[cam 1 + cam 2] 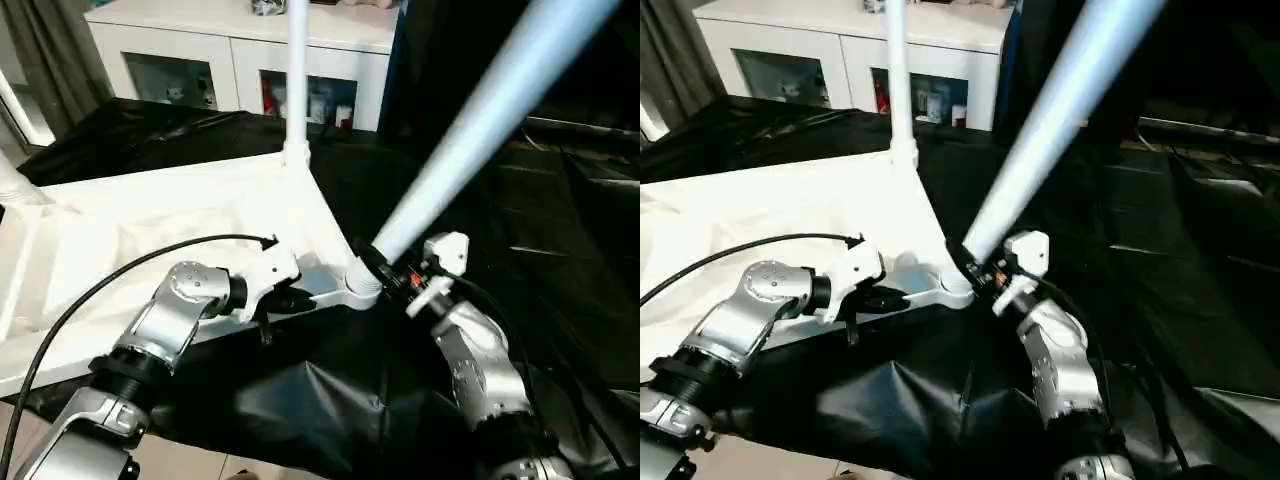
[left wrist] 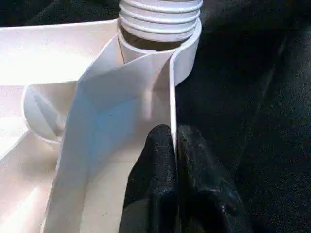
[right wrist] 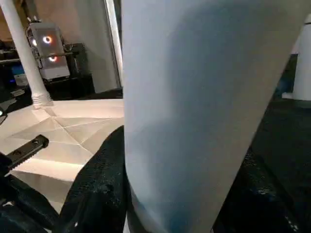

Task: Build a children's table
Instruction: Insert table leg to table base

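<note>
The white table top (image 1: 150,230) lies upside down on black cloth, its ribbed underside facing up. One white leg (image 1: 297,80) stands upright in the far corner socket. A second leg (image 1: 480,120) leans steeply up and to the right from the near corner socket (image 1: 360,285). My right gripper (image 1: 385,268) is shut on this leg just above the socket, and black fingers (image 3: 97,194) show on both sides of the tube. The leg's threaded end (image 2: 160,19) sits at the socket. My left gripper (image 1: 300,297) is shut on the table top's thin rim (image 2: 172,97) beside that corner.
A white cabinet (image 1: 240,50) with glass-fronted shelves stands behind the work. Black cloth (image 1: 540,250) covers the surface to the right and front. A black cable (image 1: 120,275) arcs over my left forearm. A device with lit rings (image 3: 46,48) stands in the background.
</note>
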Tool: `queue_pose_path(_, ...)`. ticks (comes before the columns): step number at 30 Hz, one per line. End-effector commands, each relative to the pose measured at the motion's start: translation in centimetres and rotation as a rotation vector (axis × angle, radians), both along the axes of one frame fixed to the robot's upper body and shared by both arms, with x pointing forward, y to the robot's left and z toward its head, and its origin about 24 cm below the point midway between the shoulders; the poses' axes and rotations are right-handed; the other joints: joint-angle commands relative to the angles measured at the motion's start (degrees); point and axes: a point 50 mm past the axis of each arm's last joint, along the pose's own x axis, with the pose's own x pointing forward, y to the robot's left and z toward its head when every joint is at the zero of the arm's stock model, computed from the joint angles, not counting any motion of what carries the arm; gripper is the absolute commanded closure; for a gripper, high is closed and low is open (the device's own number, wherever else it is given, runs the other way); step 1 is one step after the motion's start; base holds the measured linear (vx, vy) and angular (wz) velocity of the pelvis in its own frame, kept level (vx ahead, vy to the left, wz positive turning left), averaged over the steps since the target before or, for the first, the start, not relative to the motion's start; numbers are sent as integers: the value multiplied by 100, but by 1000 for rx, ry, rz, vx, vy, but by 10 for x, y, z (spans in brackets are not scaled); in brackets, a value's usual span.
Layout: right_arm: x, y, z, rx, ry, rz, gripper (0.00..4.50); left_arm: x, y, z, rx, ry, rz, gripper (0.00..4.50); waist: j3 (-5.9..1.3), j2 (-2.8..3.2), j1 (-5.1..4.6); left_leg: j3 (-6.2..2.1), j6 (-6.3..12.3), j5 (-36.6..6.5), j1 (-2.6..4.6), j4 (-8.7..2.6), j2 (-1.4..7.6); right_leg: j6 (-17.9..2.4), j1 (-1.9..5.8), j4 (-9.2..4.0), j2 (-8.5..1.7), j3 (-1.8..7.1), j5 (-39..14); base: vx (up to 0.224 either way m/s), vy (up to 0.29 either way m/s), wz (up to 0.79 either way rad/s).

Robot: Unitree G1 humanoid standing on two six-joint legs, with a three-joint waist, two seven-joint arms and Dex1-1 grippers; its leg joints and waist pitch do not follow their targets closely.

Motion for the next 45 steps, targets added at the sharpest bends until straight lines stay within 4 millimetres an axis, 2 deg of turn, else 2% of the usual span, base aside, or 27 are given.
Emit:
queue_pose_path(1, -3, -8, -5, -24, 15, -33, 261, 2, 16, -6, 55, 8, 81, 450, -228, 36, -27, -183, 21, -1582, 79, -560, 446, -1117, 131, -565, -593, 362, -1445, 0, 0, 0)
queue_pose_path(6, -5, -2, -10, -126, 52, 56, 261, 0, 16, -6, 57, 16, 58, 450, -194, 22, -43, -174, 46, -1574, 72, -575, 438, -1079, 122, -587, -579, 364, -1518, 0, 0, 0)
queue_pose_path(10, -5, 5, -9, -187, 76, 173, 261, -3, 18, -7, 75, 27, 27, 450, -195, 15, -51, -179, 100, -1465, 55, -580, 438, -1041, 148, -586, -581, 363, -1468, 0, 0, 0)
queue_pose_path(11, -5, 6, -9, -194, 80, 192, 261, -4, 18, -7, 77, 30, 20, 450, -189, 18, -60, -170, 116, -1421, 64, -577, 438, -1058, 134, -588, -572, 364, -1404, 0, 0, 0)
queue_pose_path(16, -1, 9, -4, -231, 133, 330, 262, -9, 17, -8, 101, 67, -27, 450, -220, -9, -70, -151, 274, -970, 59, -551, 431, -1207, 187, -525, -559, 342, -710, 0, 0, 0)
queue_pose_path(17, 0, 8, -3, -238, 148, 355, 262, -9, 17, -8, 106, 74, -36, 450, -222, -34, -83, -145, 333, -868, 57, -544, 434, -1258, 194, -514, -550, 333, -567, 0, 0, 0)
queue_pose_path(18, 1, 8, -3, -240, 158, 367, 262, -10, 17, -9, 109, 78, -41, 450, -223, -13, -80, -143, 360, -799, 54, -536, 435, -1292, 194, -501, -562, 332, -489, 0, 0, 0)
queue_pose_path(21, 3, 7, -2, -265, 200, 438, 262, -10, 17, -8, 120, 73, -49, 450, -229, -39, -91, -136, 396, -717, 66, -528, 443, -1361, 200, -491, -561, 321, -321, 0, 0, 0)
queue_pose_path(23, 3, 6, -3, -281, 229, 484, 262, -9, 17, -7, 132, 69, -55, 450, -223, -37, -87, -131, 388, -774, 72, -527, 440, -1378, 202, -499, -566, 323, -398, 0, 0, 0)
queue_pose_path(24, 3, 6, -3, -295, 244, 511, 262, -8, 18, -6, 139, 67, -61, 450, -238, -67, -75, -129, 386, -768, 81, -523, 447, -1384, 206, -496, -576, 322, -451, 0, 0, 0)
queue_pose_path(27, 2, 5, -4, -330, 265, 576, 262, -7, 19, -4, 146, 67, -68, 450, -232, -63, -58, -123, 331, -824, 96, -529, 453, -1370, 196, -512, -575, 323, -580, 0, 0, 0)
queue_pose_path(28, 0, 5, -5, -345, 280, 625, 262, -7, 20, -2, 143, 60, -79, 450, -243, -81, -52, -120, 325, -808, 96, -523, 453, -1366, 201, -505, -577, 324, -562, 0, 0, 0)
queue_pose_path(31, -1, 5, -5, -341, 297, 655, 262, -8, 19, -1, 134, 59, -100, 450, -256, -79, -19, -125, 342, -685, 94, -517, 458, -1387, 207, -477, -585, 321, -344, 0, 0, 0)
queue_pose_path(33, -3, 4, -7, -342, 305, 684, 262, -10, 19, 0, 131, 58, -129, 450, -270, -106, -19, -121, 348, -642, 95, -513, 458, -1404, 215, -458, -579, 312, -178, 0, 0, 0)
queue_pose_path(36, -9, 2, -12, -342, 317, 737, 262, -14, 19, 1, 113, 60, -194, 450, -267, -105, -16, -120, 344, -694, 93, -514, 460, -1420, 213, -457, -579, 309, -142, 0, 0, 0)
queue_pose_path(42, -19, -3, -20, -321, 348, 787, 262, -14, 22, 6, 96, 70, -269, 450, -251, -114, 2, -118, 233, -981, 117, -541, 473, -1389, 199, -493, -582, 314, -520, 0, 0, 0)
queue_pose_path(45, -24, -5, -25, -340, 359, 815, 262, -14, 25, 8, 104, 70, -292, 450, -252, -107, 11, -119, 235, -947, 113, -543, 476, -1420, 193, -475, -577, 309, -369, 0, 0, 0)
